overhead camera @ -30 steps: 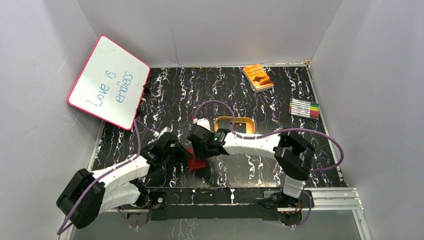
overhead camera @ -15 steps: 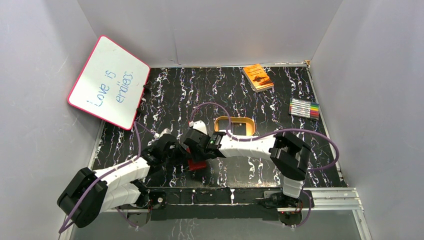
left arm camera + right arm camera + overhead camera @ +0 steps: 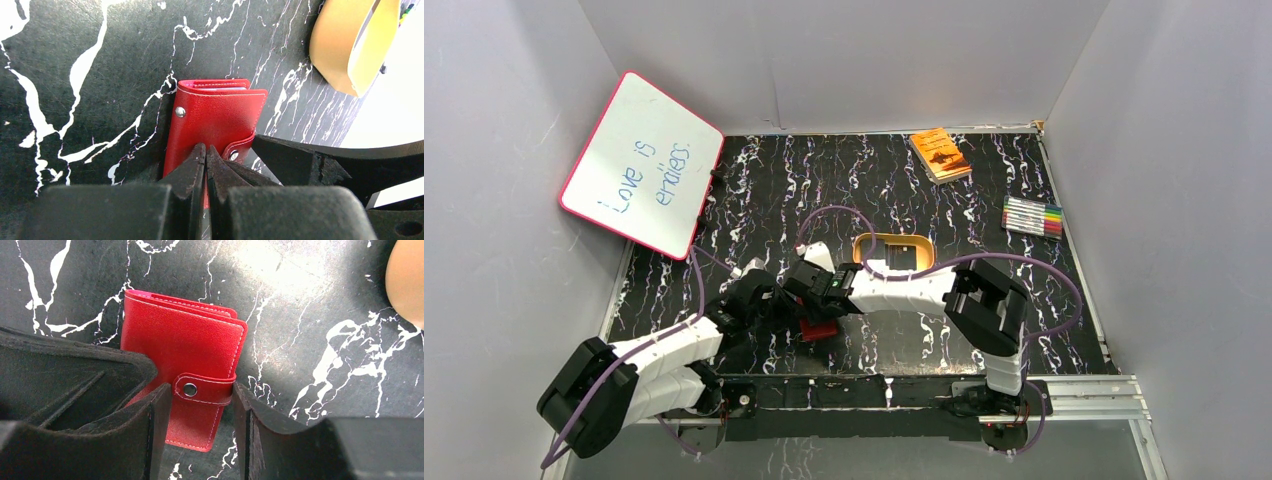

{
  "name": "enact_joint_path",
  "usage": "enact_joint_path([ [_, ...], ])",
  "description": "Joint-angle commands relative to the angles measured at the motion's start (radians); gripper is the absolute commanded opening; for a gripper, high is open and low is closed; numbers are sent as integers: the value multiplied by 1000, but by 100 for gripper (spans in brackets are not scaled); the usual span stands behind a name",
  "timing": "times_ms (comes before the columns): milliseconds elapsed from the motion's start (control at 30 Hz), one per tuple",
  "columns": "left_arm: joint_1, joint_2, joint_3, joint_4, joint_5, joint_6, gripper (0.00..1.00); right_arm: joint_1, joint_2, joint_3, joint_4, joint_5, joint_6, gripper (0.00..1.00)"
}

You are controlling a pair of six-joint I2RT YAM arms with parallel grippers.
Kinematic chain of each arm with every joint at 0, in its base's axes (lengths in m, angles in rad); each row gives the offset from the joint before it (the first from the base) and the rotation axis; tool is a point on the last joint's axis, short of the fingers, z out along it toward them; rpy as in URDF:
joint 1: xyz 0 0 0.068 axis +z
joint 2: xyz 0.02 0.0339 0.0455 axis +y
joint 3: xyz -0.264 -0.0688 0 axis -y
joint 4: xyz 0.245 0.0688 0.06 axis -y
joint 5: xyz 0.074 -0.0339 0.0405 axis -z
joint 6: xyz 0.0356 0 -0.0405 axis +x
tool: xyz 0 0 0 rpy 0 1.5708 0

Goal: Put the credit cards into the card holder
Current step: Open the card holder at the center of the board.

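The card holder [image 3: 818, 331], a red folded wallet, lies closed on the black marbled table near the front edge. Its snap tab [image 3: 202, 390] is wrapped round and fastened with a metal stud. My left gripper [image 3: 206, 148] is shut, with its tips resting on the holder's cover [image 3: 215, 117] from the left. My right gripper [image 3: 200, 407] is open and straddles the snap tab, one finger on each side. A thin pale edge shows in the holder's top fold [image 3: 220, 88]. No loose credit cards are in view.
A gold oval tray [image 3: 870, 243] with a dark inside sits just behind the holder; it also shows in the left wrist view [image 3: 340, 50]. A whiteboard [image 3: 642, 165] leans at the far left. An orange book [image 3: 941, 153] and markers [image 3: 1033, 216] lie at the far right.
The right arm has shifted slightly left and its gripper has come down a little further over the card holder. The left gripper has stayed at the holder.
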Motion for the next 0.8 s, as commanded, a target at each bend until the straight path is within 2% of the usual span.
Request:
enact_joint_path([
  [0,1,0,-37,-83,2,6,0,11,27,45,-50,77,-6,55],
  [433,1,21,-41,-78,2,5,0,24,8,40,-128,166,14,52],
  [600,2,20,-43,-78,2,3,0,25,0,42,-143,181,25,68],
  [767,1,18,-45,-77,3,2,0,35,-34,44,-133,213,9,68],
])
